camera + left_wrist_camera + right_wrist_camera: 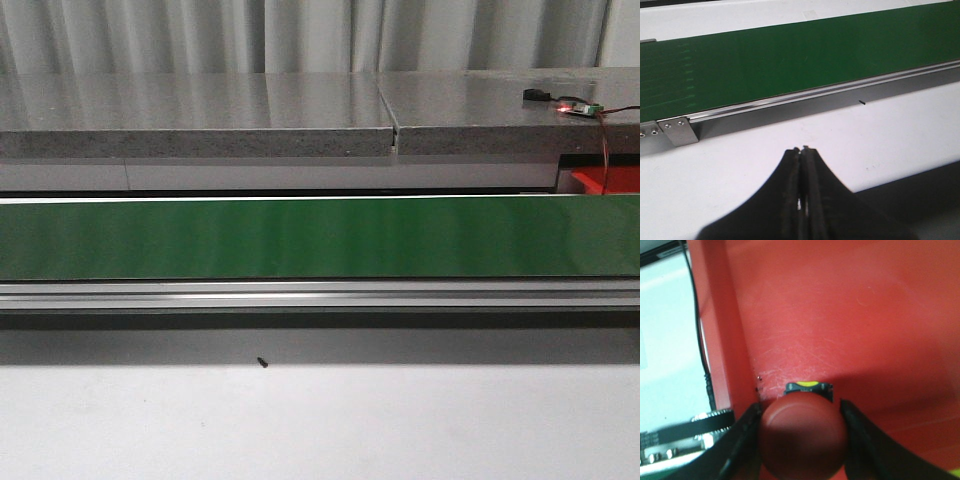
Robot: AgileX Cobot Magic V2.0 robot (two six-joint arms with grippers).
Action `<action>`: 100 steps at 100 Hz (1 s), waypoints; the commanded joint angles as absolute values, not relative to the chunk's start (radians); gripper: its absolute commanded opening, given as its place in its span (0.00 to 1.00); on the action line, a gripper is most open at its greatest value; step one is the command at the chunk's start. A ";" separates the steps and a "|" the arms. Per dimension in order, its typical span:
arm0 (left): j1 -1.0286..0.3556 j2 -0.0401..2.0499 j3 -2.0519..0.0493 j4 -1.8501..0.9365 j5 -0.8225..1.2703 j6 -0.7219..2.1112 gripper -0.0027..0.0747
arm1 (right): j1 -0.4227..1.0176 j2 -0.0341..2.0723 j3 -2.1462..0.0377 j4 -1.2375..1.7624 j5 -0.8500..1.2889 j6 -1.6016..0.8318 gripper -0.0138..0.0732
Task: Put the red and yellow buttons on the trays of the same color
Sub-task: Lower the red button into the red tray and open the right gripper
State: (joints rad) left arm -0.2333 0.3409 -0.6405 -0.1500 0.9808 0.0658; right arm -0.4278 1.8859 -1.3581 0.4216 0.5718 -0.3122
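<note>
One red button [804, 435], one red tray [850, 315], one green conveyor belt [320, 238], one small circuit board [578, 107] at the far bench's right end, and two grippers, left [802, 150] and right [802, 412].

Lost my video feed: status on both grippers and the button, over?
Left gripper shut, empty, over white table. Right gripper shut on red button, over red tray. Nothing in the way.

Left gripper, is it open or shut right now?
Shut. In the left wrist view the left gripper has its two fingers pressed together with nothing between them, above the white table.
</note>
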 commanded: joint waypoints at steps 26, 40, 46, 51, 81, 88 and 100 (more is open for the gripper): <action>-0.242 0.350 -0.665 -0.162 0.919 0.060 0.01 | -0.432 1.911 -1.478 0.457 0.624 -0.312 0.53; -0.242 0.350 -0.665 -0.162 0.919 0.060 0.01 | -0.432 1.911 -1.479 0.457 0.611 -0.314 0.65; -0.242 0.350 -0.665 -0.162 0.919 0.060 0.01 | -0.432 1.911 -1.479 0.457 0.612 -0.317 0.67; -0.242 0.350 -0.665 -0.162 0.919 0.060 0.01 | -0.432 1.911 -1.479 0.457 0.612 -0.322 0.68; -0.242 0.350 -0.665 -0.162 0.919 0.060 0.01 | -0.432 1.889 -1.479 0.457 0.615 -0.348 0.70; -0.242 0.350 -0.665 -0.162 0.919 0.060 0.01 | -0.432 1.870 -1.477 0.456 0.622 -0.371 0.69; -0.242 0.350 -0.665 -0.162 0.919 0.060 0.01 | -0.429 1.823 -1.458 0.456 0.616 -0.387 0.62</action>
